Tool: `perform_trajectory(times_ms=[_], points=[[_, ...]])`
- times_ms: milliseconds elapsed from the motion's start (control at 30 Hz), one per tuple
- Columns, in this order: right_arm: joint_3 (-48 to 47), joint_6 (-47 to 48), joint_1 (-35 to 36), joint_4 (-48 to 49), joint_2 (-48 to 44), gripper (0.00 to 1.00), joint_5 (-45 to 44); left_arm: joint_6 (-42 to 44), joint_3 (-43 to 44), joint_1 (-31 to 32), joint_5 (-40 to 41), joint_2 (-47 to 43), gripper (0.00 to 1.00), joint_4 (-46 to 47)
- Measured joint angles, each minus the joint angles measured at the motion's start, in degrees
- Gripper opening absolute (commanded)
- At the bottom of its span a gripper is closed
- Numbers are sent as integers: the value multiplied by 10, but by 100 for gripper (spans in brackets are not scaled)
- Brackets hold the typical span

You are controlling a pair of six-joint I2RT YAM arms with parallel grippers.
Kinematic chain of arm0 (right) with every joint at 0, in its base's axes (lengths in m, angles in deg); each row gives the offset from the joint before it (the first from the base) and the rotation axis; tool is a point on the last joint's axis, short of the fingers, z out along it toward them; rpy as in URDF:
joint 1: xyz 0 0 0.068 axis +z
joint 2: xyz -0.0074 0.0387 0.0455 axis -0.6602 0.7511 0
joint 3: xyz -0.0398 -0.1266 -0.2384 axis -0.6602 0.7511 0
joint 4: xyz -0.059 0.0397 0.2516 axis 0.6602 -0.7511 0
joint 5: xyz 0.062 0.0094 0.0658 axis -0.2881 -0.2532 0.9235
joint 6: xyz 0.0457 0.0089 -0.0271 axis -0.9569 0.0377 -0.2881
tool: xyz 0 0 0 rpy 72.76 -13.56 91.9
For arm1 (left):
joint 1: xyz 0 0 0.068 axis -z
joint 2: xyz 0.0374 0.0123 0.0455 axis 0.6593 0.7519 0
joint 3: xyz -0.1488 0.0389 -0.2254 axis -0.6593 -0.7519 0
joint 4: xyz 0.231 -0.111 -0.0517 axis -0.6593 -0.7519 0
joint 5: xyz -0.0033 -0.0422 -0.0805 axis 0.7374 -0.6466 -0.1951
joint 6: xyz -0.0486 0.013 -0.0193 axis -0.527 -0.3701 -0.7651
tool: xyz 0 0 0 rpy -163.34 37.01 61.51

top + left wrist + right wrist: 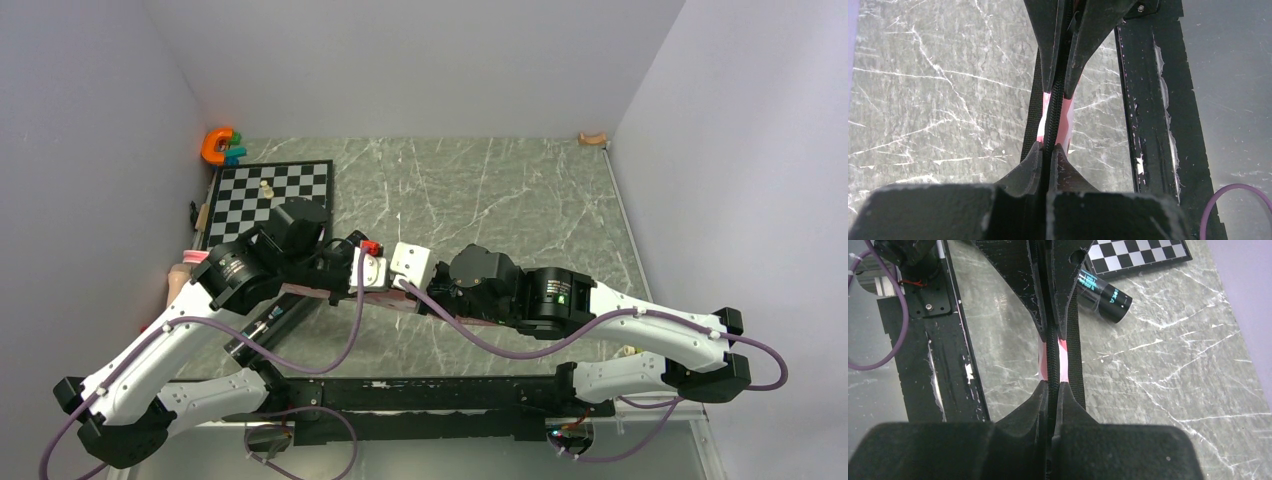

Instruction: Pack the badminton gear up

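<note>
The far and right stretch of the grey-green marbled tabletop [520, 190] lies open. The far left is taken up by the black-and-white chessboard [290, 200], the orange U-shaped toy [217, 146] in the corner, and a long black tube [1105, 294] beside the board. The left arm [170, 340] and right arm [650, 330] crowd the middle, with a pink zippered bag [1065, 119] strung between them.

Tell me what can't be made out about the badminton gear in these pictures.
Pink bag: top view, arms cover most; wrist views show only a strip at the zipper.
Rackets, shuttlecocks: in no view; inside the bag or not, cannot tell.
Black tube: right wrist view, one end behind the gripper finger.
</note>
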Motion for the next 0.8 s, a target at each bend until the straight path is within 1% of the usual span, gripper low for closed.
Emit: perform_trajectory(times_ms=[100,133,167,200,267,300,333,400,467,500,600,667,733,800], points=[[0,0,0,1,0,0,0,-2,0,0,2,0,0,1],[0,-1,0,1,0,6,0,-3,0,0,2,0,0,1],[0,-2,0,2,0,23,-2,-4,0,0,3,0,0,1],[0,-5,0,2,0,33,-4,-6,0,0,4,0,0,2],[0,-12,0,7,0,39,-19,-11,0,0,6,0,0,5],[0,-18,0,16,-1,44,-30,-13,0,0,8,0,0,6],[0,-24,0,26,-3,48,-42,-15,0,0,11,2,0,5],[0,-39,-1,45,-17,48,-75,-17,0,-2,19,5,0,5],[0,-54,-7,66,-43,56,-110,-21,0,-5,24,7,0,5],[0,-65,-11,78,-63,58,-128,-24,0,-8,28,8,0,6],[-2,-98,-22,99,-127,60,-185,-30,0,-16,37,8,0,8],[-10,-118,-27,99,-155,65,-222,-33,0,-24,41,9,0,10],[-22,-137,-30,97,-172,73,-252,-39,0,-36,42,11,0,12],[-30,-157,-45,95,-175,76,-273,-47,0,-51,45,13,0,16]])
